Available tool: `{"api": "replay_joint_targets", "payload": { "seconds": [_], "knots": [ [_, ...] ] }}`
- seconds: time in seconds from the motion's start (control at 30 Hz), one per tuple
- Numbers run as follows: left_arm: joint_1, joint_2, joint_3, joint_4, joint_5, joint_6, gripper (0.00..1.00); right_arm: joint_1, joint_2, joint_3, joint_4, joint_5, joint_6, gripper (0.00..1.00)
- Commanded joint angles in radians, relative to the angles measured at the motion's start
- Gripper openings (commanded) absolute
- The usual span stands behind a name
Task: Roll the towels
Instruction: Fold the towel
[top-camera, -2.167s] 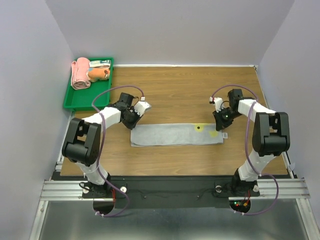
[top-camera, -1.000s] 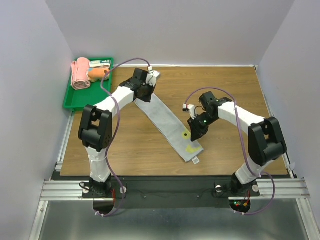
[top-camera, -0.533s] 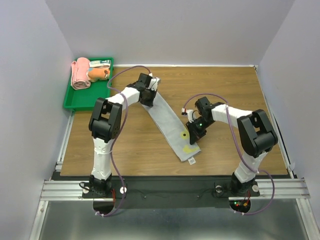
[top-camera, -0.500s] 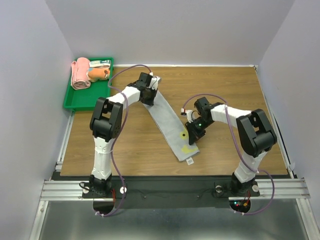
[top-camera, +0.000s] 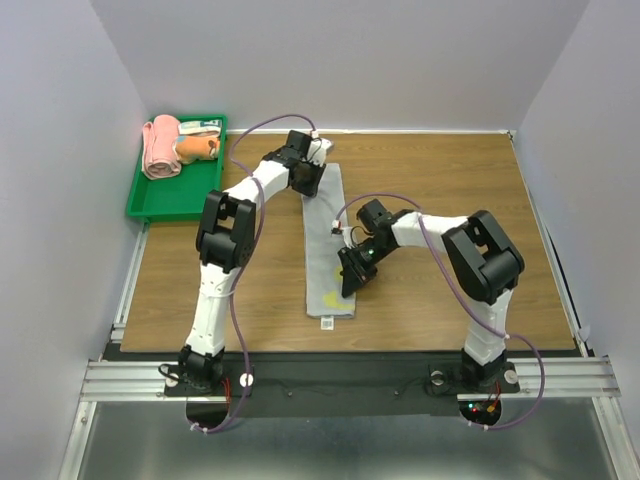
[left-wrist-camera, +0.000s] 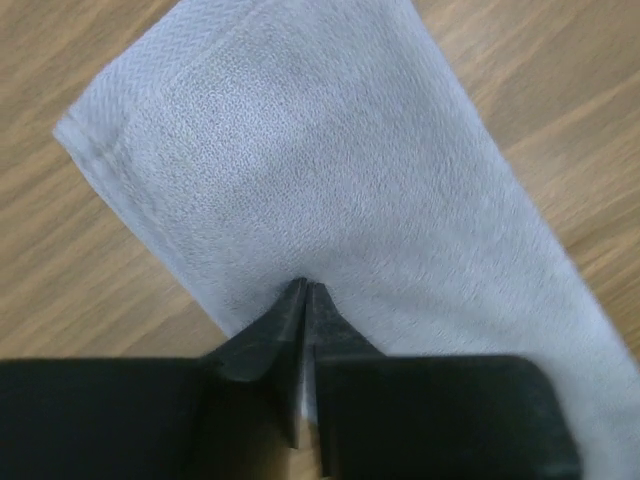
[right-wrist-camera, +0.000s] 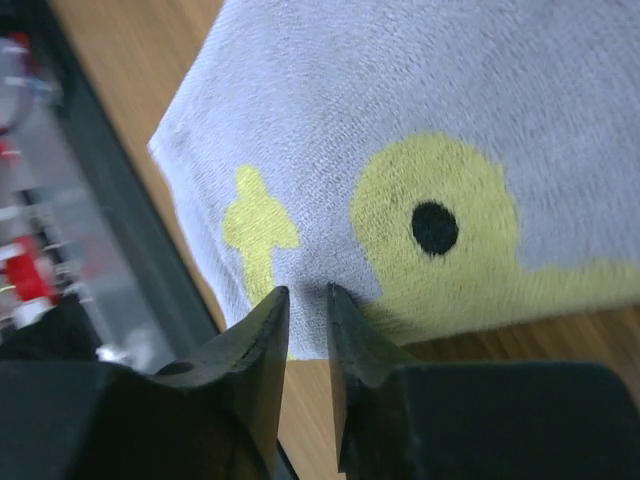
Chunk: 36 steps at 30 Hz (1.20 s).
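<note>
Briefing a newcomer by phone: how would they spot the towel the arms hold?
Look at the middle of the wooden table. The grey towel lies there as a long flat strip. Unlike the pink towel in the green tray, it bears a yellow print.

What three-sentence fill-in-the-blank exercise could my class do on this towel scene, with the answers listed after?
1. The grey towel carries a duck print coloured ____.
2. The rolled pink towel lies in a tray coloured ____.
3. The gripper pinching the grey towel's far end belongs to the ____ arm.

Missing words: yellow, green, left.
</note>
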Motion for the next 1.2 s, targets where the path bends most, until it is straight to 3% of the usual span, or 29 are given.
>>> {"api": "replay_joint_targets", "payload": {
  "seconds": [0.0,0.03,0.07,0.1,0.23,0.3,0.6,0.7,0.8,0.83,0.87,0.97,1.07,1.17],
  "knots": [
    [0.047,-0.254,-0.107,0.058,0.052,0.003,0.53,0.002,-0.147,-0.04,0.047,0.108,-0.009,0.31],
    [0.078,-0.298,-0.139,0.077,0.086,-0.008,0.61,0.004,-0.186,-0.051,0.046,0.108,-0.009,0.34],
    [0.09,-0.407,-0.177,0.133,0.117,-0.01,0.85,0.004,-0.248,-0.068,0.047,0.105,-0.009,0.38],
    [0.106,-0.464,-0.266,0.17,0.132,-0.013,0.99,0.004,-0.28,-0.073,0.047,0.101,-0.007,0.41],
    [0.113,-0.79,-0.484,0.337,0.114,0.033,0.99,0.007,-0.357,-0.111,0.044,0.027,0.02,0.4],
    [0.117,-0.875,-0.55,0.388,0.087,0.033,0.99,0.018,-0.366,-0.155,0.046,-0.042,0.022,0.38],
    [0.115,-1.127,-0.685,0.221,0.203,0.2,0.99,0.053,-0.198,-0.182,0.051,-0.048,-0.007,0.33],
    [0.088,-1.227,-0.844,0.206,0.212,0.3,0.99,0.056,-0.104,-0.177,0.054,-0.007,-0.01,0.3],
    [0.019,-1.328,-0.987,0.129,0.188,0.479,0.98,0.056,-0.053,-0.162,0.054,0.016,-0.003,0.29],
    [0.005,-1.357,-1.026,0.114,0.185,0.512,0.93,0.056,-0.049,-0.159,0.054,0.009,-0.003,0.28],
    [-0.024,-1.422,-1.061,0.073,0.18,0.576,0.82,0.056,-0.046,-0.157,0.051,-0.005,-0.003,0.29],
    [-0.16,-1.549,-1.205,0.025,0.124,0.662,0.71,0.056,-0.072,-0.154,0.043,-0.011,-0.01,0.31],
    [-0.292,-1.606,-1.322,0.0,0.045,0.749,0.71,0.055,-0.116,-0.132,0.026,-0.037,-0.015,0.46],
    [-0.469,-1.578,-1.389,0.012,-0.021,0.751,0.69,0.055,-0.168,-0.106,0.014,-0.065,0.004,0.52]
  ]
}}
